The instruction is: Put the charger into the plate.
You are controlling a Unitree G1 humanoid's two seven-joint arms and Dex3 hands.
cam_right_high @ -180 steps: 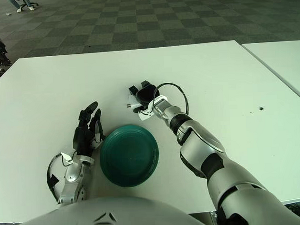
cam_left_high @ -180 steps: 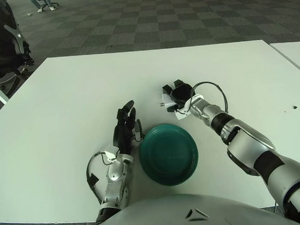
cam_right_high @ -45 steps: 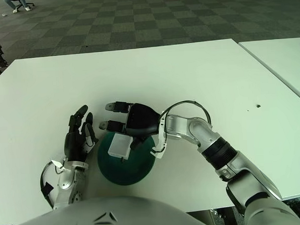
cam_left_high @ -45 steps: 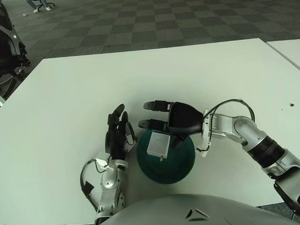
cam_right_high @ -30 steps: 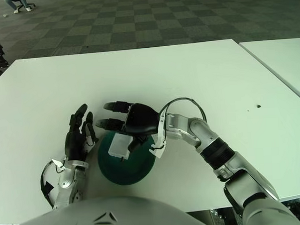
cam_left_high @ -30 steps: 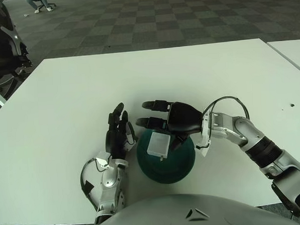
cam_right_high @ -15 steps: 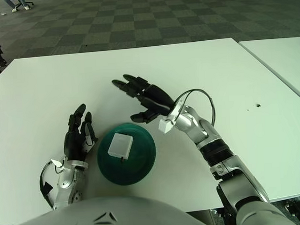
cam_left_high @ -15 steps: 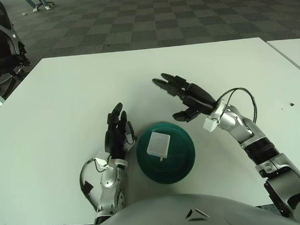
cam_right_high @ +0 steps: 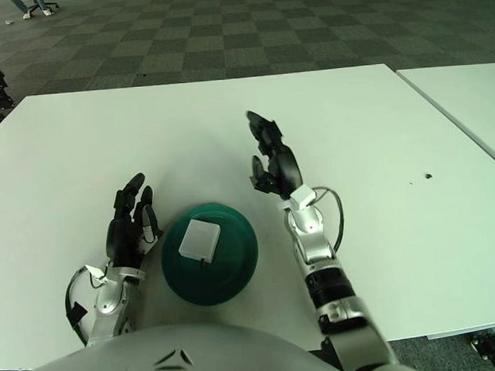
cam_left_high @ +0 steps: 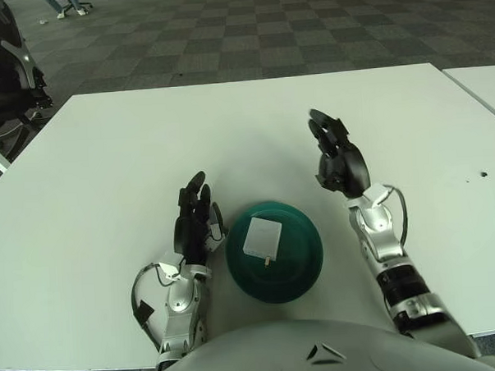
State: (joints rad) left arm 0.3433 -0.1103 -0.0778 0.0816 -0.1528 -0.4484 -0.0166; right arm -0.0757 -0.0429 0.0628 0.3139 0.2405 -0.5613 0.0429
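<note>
I count one charger [cam_left_high: 262, 237], white and flat, lying inside one green plate [cam_left_high: 304, 269] near my edge of the white table [cam_left_high: 107, 159]. My left hand [cam_left_high: 193, 222] shows just left of the plate, fingers straight and empty. My right hand [cam_left_high: 338, 158] is up beyond the plate's right side, fingers spread, holding nothing. Second table [cam_left_high: 483, 85] at right; checkered carpet [cam_left_high: 249, 37] behind.

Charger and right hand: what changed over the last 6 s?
The right hand, which held the charger on the table beyond the plate, carried it over, let it go in the plate, then lifted away to the right, fingers open. The charger now lies in the plate. The left hand stayed beside the plate's left edge, and the plate hardly moved.
</note>
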